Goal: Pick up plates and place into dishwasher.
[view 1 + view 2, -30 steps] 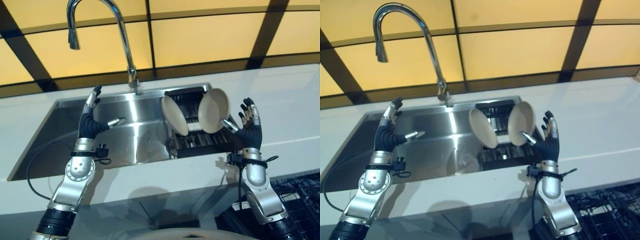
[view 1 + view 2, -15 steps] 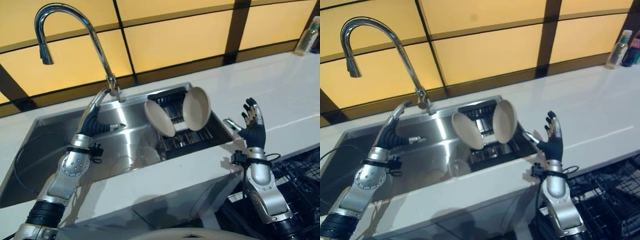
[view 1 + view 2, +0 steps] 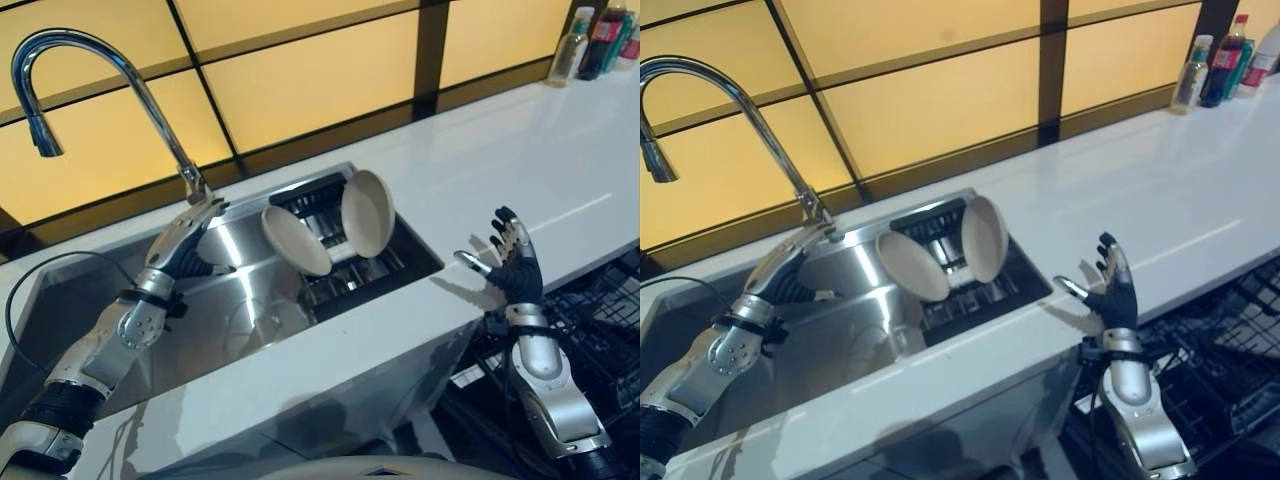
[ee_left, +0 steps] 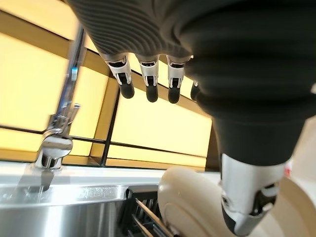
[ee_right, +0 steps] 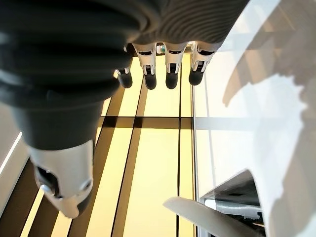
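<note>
Two cream plates stand on edge in a black rack at the right end of the steel sink: one plate leans left, the other plate stands nearly upright. My left hand hangs open over the sink, left of the plates and just below the tap's base, holding nothing. My right hand is open above the white counter's front edge, right of the rack, palm toward the plates and empty. Past the left hand's fingers a plate shows close by.
A tall curved tap rises behind the sink. The white counter runs to the right, with bottles at its far end. A black wire dishwasher rack lies open below the counter at the lower right.
The camera has swung right, shifting the scene leftward. My right hand has drawn away from the upright plate to the counter's front edge. The left hand sits nearer the tap's base.
</note>
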### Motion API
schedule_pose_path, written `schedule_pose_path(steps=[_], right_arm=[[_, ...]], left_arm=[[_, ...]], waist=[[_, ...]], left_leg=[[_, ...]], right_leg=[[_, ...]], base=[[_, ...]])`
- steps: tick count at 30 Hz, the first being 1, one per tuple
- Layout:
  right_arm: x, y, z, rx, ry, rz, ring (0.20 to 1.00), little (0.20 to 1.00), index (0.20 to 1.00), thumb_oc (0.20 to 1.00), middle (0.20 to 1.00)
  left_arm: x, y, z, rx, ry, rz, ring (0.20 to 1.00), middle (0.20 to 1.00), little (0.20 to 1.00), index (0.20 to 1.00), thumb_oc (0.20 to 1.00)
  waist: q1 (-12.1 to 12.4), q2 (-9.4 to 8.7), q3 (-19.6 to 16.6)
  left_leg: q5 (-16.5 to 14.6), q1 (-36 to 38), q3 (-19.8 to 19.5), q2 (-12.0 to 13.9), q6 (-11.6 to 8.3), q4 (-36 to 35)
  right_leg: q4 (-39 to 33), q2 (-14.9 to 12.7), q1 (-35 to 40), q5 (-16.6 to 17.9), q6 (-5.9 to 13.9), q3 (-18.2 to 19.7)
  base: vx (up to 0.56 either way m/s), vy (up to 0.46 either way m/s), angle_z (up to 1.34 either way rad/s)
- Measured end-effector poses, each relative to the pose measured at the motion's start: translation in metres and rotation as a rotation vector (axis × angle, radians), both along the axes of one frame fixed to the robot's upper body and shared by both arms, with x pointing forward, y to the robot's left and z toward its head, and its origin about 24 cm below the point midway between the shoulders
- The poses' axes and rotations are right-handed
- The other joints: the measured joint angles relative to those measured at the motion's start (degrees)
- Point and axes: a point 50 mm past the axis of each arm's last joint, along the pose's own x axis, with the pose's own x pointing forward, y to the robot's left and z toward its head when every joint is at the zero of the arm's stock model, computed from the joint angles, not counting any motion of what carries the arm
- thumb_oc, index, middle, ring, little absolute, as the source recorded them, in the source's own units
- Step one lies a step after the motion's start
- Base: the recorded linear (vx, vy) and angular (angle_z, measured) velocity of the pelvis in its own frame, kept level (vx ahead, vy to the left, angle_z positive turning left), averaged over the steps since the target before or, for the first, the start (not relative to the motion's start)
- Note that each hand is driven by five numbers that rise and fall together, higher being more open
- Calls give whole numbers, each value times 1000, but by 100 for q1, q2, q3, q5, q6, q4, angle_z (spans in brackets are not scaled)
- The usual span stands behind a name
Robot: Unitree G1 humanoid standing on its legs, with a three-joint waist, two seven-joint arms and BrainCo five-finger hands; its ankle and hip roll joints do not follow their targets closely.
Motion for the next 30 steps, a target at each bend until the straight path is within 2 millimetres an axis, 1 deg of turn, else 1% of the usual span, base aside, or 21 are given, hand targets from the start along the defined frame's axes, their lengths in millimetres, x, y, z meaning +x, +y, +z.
schedule_pose_path(steps=[1,4,7,9,13,17,22,24,26,30], right_arm=[[0,-1,0,0,4,7,1000,1000,1000,1000,1000],[-1,-6,2,-17,6,5,1000,1000,1000,1000,1000],[-1,-10,6,-32,-6,-3,1000,1000,1000,1000,1000],[0,-13,9,-55,-7,5,1000,1000,1000,1000,1000],[0,-15,12,-59,-9,21,1000,1000,1000,1000,1000],[2,-15,18,-77,-31,33,1000,1000,1000,1000,1000],[3,-14,23,-79,-57,40,1000,1000,1000,1000,1000],[5,-14,25,-81,-65,44,1000,1000,1000,1000,1000],[7,-14,28,-84,-80,48,1000,1000,1000,1000,1000],[6,-19,31,-94,-85,31,1000,1000,1000,1000,1000]], left_arm=[[1,0,0,33,-1,-5,1000,1000,1000,1000,1000],[5,-1,2,74,-27,-16,1000,1000,1000,1000,1000],[6,-2,1,123,-69,-15,1000,1000,1000,1000,1000],[6,-3,-1,162,-99,-15,1000,1000,1000,1000,1000],[5,3,-3,234,-172,7,1000,1000,1000,1000,1000],[7,9,-1,279,-248,48,1000,1000,1000,1000,1000],[12,3,-5,321,-243,27,1000,1000,1000,1000,1000],[13,0,-8,332,-233,16,1000,1000,1000,1000,1000],[13,0,-11,349,-225,14,1000,1000,1000,1000,1000],[14,-6,-17,383,-186,-22,1000,1000,1000,1000,1000]], waist=[[-56,39,26],[-96,148,90],[-233,246,141],[-242,273,149],[-386,311,208],[-375,383,294],[-415,457,365],[-519,472,395],[-556,507,461],[-593,543,497]], left_leg=[[0,-1,1,-7,0,1],[0,0,11,-10,0,0],[-5,-3,16,-9,-6,-1],[-12,-2,17,-4,-17,0],[-16,-3,32,-3,-22,0],[-48,-5,149,7,-58,-1],[-47,-13,152,3,-58,2],[-48,-13,156,-1,-58,2],[-47,-13,169,-3,-58,3],[-48,-13,166,-13,-59,5]], right_leg=[[0,-7,0,2,1,1],[0,-8,-18,10,6,37],[1,-5,-43,17,4,98],[3,-2,-80,30,-2,141],[3,-1,-104,38,4,183],[1,-32,-216,117,30,209],[2,-33,-244,124,27,220],[2,-36,-246,124,27,245],[7,-38,-268,132,36,282],[8,-47,-292,141,35,317]], base=[[69,77,-3],[88,62,-5],[90,56,-7],[78,40,-14],[71,33,-8],[60,14,-26],[47,17,-4],[53,32,-3],[43,27,-9],[28,6,-6]])
